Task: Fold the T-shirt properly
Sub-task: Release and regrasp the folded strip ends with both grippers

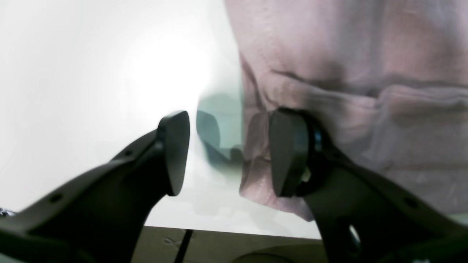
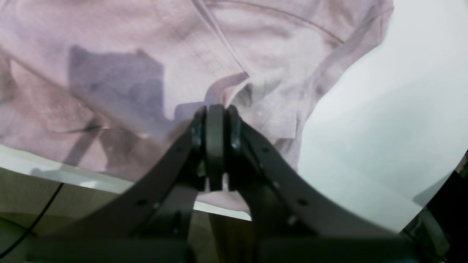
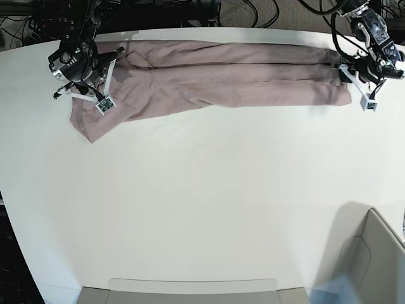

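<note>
Mauve T-shirt (image 3: 215,79) is lying stretched along the table's (image 3: 202,209) far edge, already folded lengthwise into a long band. Right gripper (image 2: 215,146) is clamping shirt cloth; left gripper (image 1: 226,153) is about half open at the shirt's other end. Crosswise folds look undone.

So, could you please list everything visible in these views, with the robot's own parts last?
Dusty mauve-pink short-sleeved cotton T-shirt: one, pink, stretched in a long band along the far edge of the table.
White round-edged table: one, white, fills most of the base view.
Grey open-topped bin: one, grey, near right corner of the base view.
Black cables: several, black, beyond the far table edge.
Left gripper: one, black, fingers apart, one of them against the shirt's edge.
Right gripper: one, black, fingers pressed together at the shirt's other end, over the fabric.
</note>
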{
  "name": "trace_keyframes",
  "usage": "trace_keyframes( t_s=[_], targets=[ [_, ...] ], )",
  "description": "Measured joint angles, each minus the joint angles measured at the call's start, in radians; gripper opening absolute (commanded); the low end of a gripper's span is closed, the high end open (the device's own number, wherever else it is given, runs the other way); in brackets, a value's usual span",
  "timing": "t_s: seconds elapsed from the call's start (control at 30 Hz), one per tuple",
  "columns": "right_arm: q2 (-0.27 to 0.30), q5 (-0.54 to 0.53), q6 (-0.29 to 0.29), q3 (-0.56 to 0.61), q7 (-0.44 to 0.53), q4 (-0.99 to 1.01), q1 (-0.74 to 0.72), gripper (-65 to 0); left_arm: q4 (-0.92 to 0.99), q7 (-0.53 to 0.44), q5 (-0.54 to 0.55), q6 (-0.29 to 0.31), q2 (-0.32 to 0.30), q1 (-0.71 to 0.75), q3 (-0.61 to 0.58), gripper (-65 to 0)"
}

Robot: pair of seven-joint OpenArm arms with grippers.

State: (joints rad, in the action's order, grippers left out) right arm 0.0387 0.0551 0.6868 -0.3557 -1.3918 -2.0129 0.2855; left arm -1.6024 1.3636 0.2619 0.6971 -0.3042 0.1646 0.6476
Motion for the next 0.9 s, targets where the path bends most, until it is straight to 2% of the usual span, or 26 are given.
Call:
trace_keyframes(
  t_s=[0.07, 0.2, 0.27, 0.37, 0.5, 0.9],
  targets=[
    [0.001, 0.001, 0.000, 0.000, 0.000, 0.000, 0.002, -65.0, 0.003, 0.045, 0.000, 0.004, -0.030, -0.013, 0.023, -31.2],
    [0.000, 0.000, 0.000, 0.000, 0.000, 0.000, 0.003, -65.0, -0.041, 0.040, -0.014, 0.000, -0.056, -0.057, 0.045, -31.2],
    [0.000, 0.000, 0.000, 0.000, 0.000, 0.000, 0.002, -65.0, -0.079, 0.035, -0.006, 0.000, -0.041, -0.056, 0.035, -31.2],
    [-0.001, 0.000, 0.000, 0.000, 0.000, 0.000, 0.002, -65.0, -0.109, 0.027, 0.001, 0.000, 0.023, -0.045, 0.035, -31.2],
    [0.000, 0.001, 0.000, 0.000, 0.000, 0.000, 0.000, -65.0, -0.112, 0.036, -0.019, 0.003, 0.050, -0.001, 0.031, -31.2],
    [0.000, -0.003, 0.000, 0.000, 0.000, 0.002, 0.000, -65.0, 0.021, 0.019, -0.001, 0.001, 0.046, -0.011, 0.038, -31.1]
  ],
)
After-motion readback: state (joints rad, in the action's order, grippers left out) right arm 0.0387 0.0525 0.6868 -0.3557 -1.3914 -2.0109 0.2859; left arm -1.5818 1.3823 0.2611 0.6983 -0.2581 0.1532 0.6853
